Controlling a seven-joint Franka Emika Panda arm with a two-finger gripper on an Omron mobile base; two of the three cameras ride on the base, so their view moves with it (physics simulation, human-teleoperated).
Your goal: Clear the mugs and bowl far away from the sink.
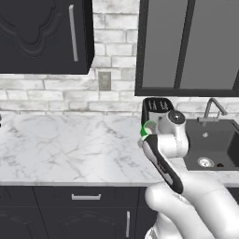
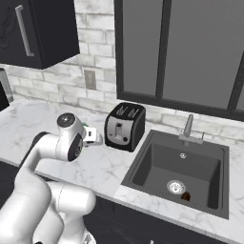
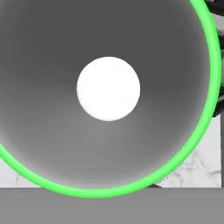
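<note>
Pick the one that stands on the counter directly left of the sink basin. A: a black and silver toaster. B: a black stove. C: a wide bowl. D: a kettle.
A: the toaster stands on the marble counter just left of the sink, with the green mug at the arm's end in front of it.

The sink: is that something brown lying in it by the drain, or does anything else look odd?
Yes, a small brown thing lies in the sink beside the drain; what it is I cannot tell. Nothing looks spilled or broken.
</note>
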